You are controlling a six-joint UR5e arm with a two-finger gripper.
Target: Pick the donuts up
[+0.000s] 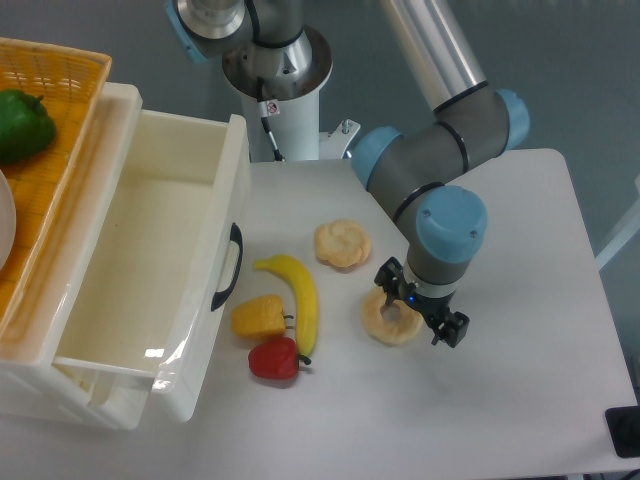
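down at the front of the white table (pixel 520 400) lies a red toy pepper (pixel 273 360), touching the low end of a yellow banana (pixel 299 298). just beside them, a bit further back, sits a small orange-yellow block of food (pixel 259 316), close to the banana. to the right of the banana lies the donut (pixel 391 320), flat on the table, pale and tan with a round hole in the middle. the gripper (pixel 421 308) is right on top of it, pointing down, and its black fingers (pixel 450 328) sit at the far and right edge of the ring. the fingers are wide open, not squeezing anything. a little further back sits a round bun (pixel 343 244), near the donut but not touching it. on the left side a big white drawer (pixel 150 250) is pulled open, with a black handle (pixel 229 268) facing the banana. furthest back, in the left corner, an orange basket (pixel 60 90) holds something green (pixel 22 125).
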